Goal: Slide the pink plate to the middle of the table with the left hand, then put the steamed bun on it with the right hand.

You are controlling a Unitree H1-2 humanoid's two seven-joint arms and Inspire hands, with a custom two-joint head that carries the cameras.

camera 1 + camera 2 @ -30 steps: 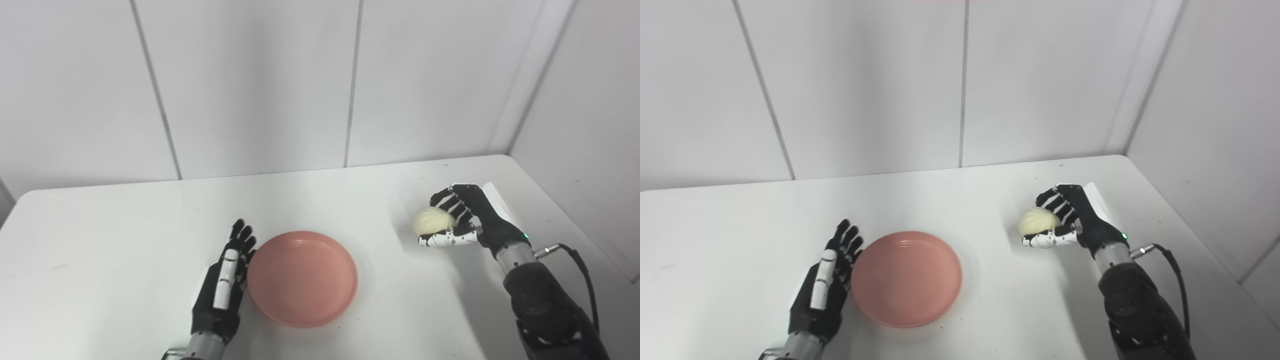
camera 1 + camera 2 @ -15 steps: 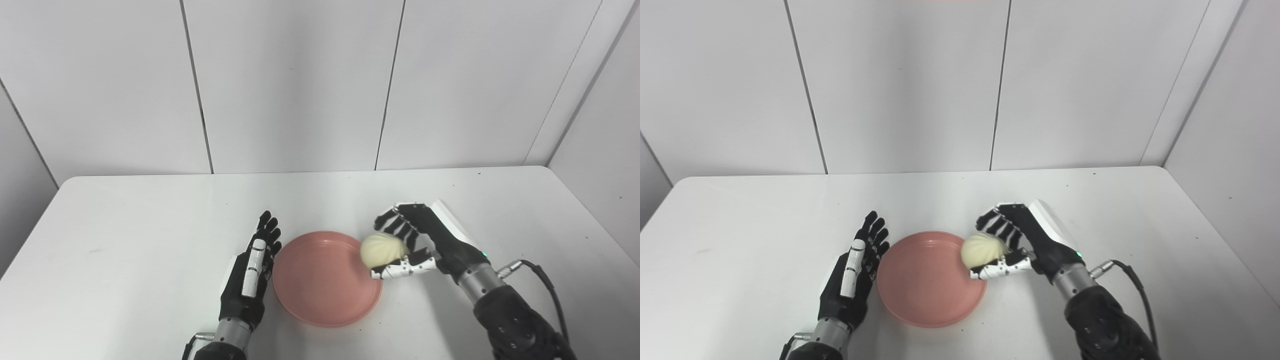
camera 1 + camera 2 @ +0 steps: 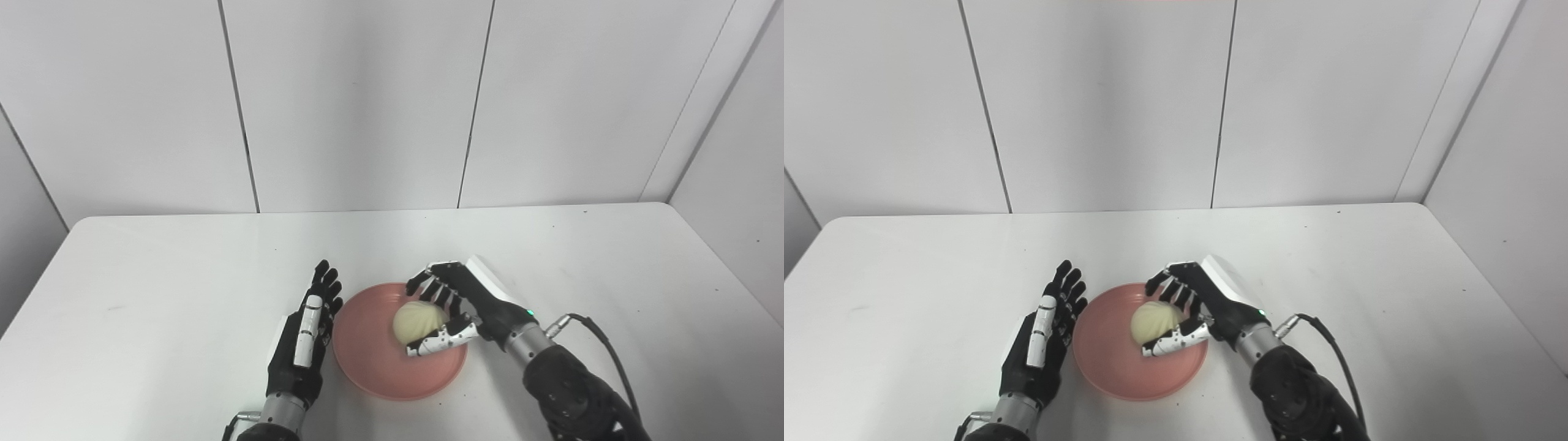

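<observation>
The pink plate [image 3: 373, 373] lies near the front middle of the white table [image 3: 153, 269]. A pale steamed bun [image 3: 419, 320] hangs over the plate's right half, held between the fingers and thumb of my right hand [image 3: 456, 306]. My left hand [image 3: 304, 334] stands on edge with straight fingers, close against the plate's left rim and holding nothing. The right eye view shows the same: bun [image 3: 1156, 320], right hand [image 3: 1195, 306], left hand [image 3: 1044, 337], plate [image 3: 1108, 367].
White panelled walls [image 3: 367, 104] close the table at the back and on the right. A black cable [image 3: 603, 349] trails from my right wrist. The table's far edge [image 3: 392, 211] runs along the wall.
My right hand carried the bun leftward from beside the plate's right rim to over the plate. The camera swung at first, then held still. The left hand and plate stayed put.
</observation>
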